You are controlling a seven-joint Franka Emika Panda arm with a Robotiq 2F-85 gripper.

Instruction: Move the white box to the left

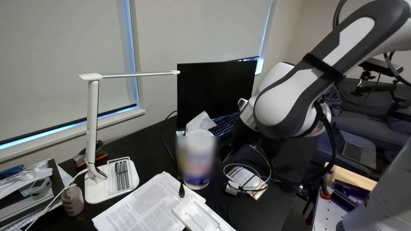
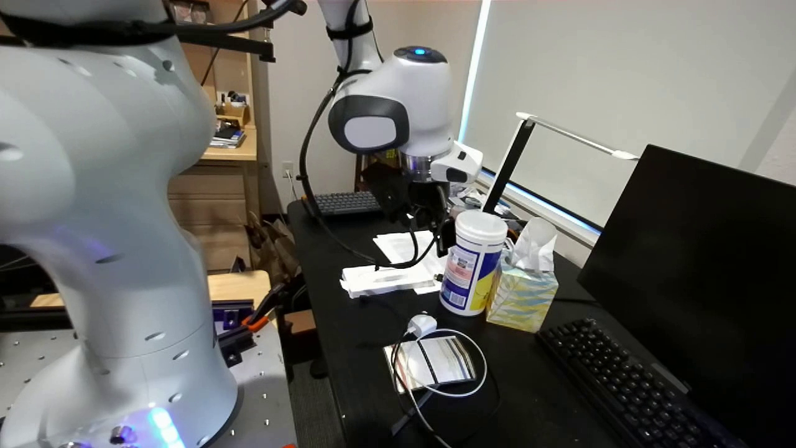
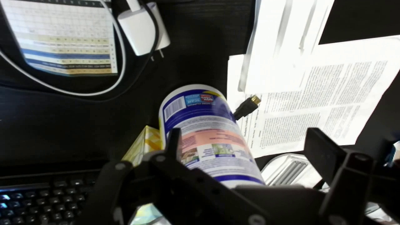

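Your white box (image 1: 199, 213), in an exterior view: low, rectangular, plain white, with a shallow recess in its upward face | lying flat, one end over the printed papers (image 3: 331, 87), the other beyond them over the surface (image 3: 200, 47) | your wrist view: toward 2 o'clock, long axis nearly 12 to 6

Our arm (image 1: 284, 109) is clad in rounded white shells (image 2: 426, 106) with dark grey panels (image 1: 390, 17). We wear black straps (image 1: 324, 68) and a thick black cable (image 1: 333, 144). In an exterior view, a blue light (image 2: 420, 51) glows in a dark disc (image 2: 436, 57), a silver collar (image 2: 418, 167) shines, and our base (image 2: 124, 370) bears dimples (image 2: 155, 336) and a bright blue strip (image 2: 165, 426). Our claw (image 3: 245, 142) is black, with round fastener heads (image 3: 257, 219).
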